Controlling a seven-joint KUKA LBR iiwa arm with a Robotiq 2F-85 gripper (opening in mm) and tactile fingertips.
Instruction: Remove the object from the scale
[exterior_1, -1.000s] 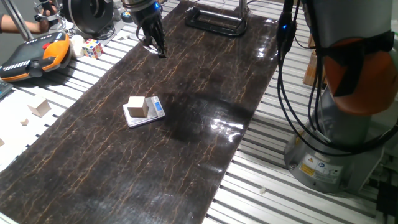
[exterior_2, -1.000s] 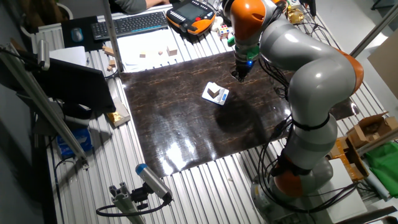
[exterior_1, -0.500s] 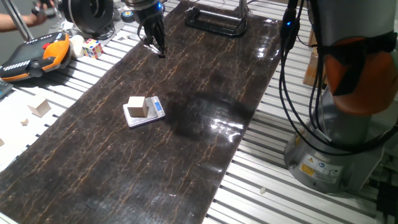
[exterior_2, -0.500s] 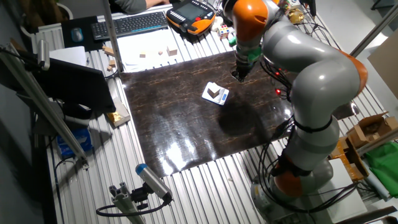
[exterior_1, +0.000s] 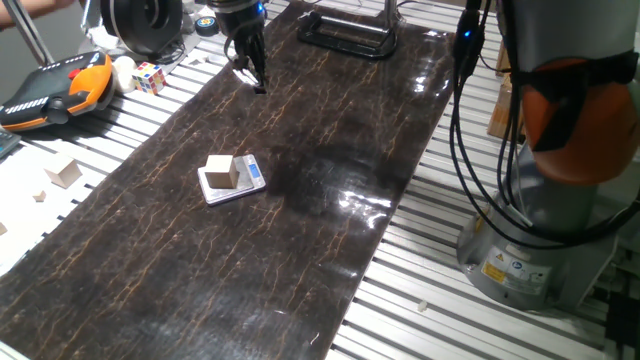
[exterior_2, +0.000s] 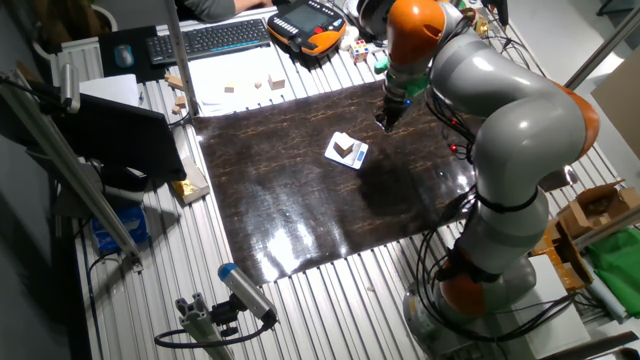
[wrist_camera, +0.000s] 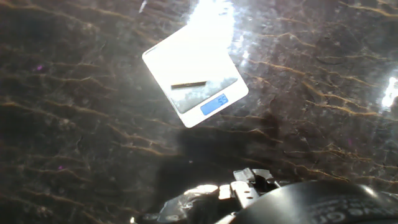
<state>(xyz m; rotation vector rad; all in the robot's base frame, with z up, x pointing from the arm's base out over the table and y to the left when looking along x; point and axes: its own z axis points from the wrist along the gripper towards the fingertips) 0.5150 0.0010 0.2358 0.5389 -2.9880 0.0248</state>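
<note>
The light-tan wooden cube (exterior_1: 223, 171) sits on the small silver scale (exterior_1: 246, 184) with its blue display strip, on the dark marbled mat. Both show in the other fixed view, cube (exterior_2: 345, 150) on scale (exterior_2: 353, 158). In the hand view the scale (wrist_camera: 219, 93) and the cube (wrist_camera: 189, 59) are washed out by glare; the blue display is legible. My gripper (exterior_1: 252, 72) hangs above the mat's far end, well away from the scale, also seen in the other fixed view (exterior_2: 384, 119). Its fingers are shut and hold nothing.
A Rubik's cube (exterior_1: 150, 76) and an orange teach pendant (exterior_1: 55, 92) lie left of the mat. Loose wooden blocks (exterior_1: 65, 174) lie on the slatted table. A black frame (exterior_1: 345, 36) stands at the mat's far end. The robot base (exterior_1: 535, 235) stands to the right.
The arm has shifted slightly but the gripper has stayed in place. The cube and the scale have not moved.
</note>
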